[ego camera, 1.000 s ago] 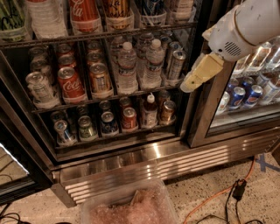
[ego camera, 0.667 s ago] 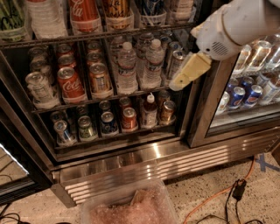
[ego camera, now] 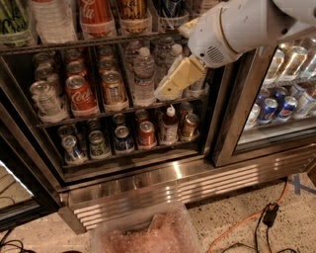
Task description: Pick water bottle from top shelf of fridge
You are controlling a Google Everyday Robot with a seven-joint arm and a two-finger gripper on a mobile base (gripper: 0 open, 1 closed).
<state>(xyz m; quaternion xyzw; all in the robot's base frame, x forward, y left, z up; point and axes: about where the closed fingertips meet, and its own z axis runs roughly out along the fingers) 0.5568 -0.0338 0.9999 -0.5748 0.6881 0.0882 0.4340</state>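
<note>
The fridge (ego camera: pixel 148 185) fills most of the view, its left compartment open above a ribbed steel base panel. To its right, a dark-framed glass door (ego camera: pixel 247 113) closes a second compartment holding blue cans (ego camera: pixel 269 108). The white arm (ego camera: pixel 242 24) comes in from the upper right and crosses that door frame.

The top shelf (ego camera: pixel 74 42) runs across the open compartment near the upper edge of the view, and only the lower parts of what stands on it can be seen. The water bottle (ego camera: pixel 52 20) stands upright on this shelf towards the left, between a green-labelled bottle (ego camera: pixel 12 22) and a red Coca-Cola bottle (ego camera: pixel 96 15).

On the speckled floor in front of the base panel sits a clear plastic tub (ego camera: pixel 123 225) with something pinkish in it.

The gripper (ego camera: pixel 175 81) hangs in front of the right part of the middle rack, below the top shelf's rail, with its tan end slanting down and to the left. It is lower than the water bottle and well apart from it, to the right. The gripper is spread wide open, and nothing is seen held in it.

On the middle rack, slim clear bottles (ego camera: pixel 144 74) stand just left of the tan end, and soda cans (ego camera: pixel 80 94) fill the rows further left. It is unclear whether the gripper touches any of them. The bottom rack carries smaller cans (ego camera: pixel 146 133). An orange cable (ego camera: pixel 237 225) trails over the floor at the lower right.
</note>
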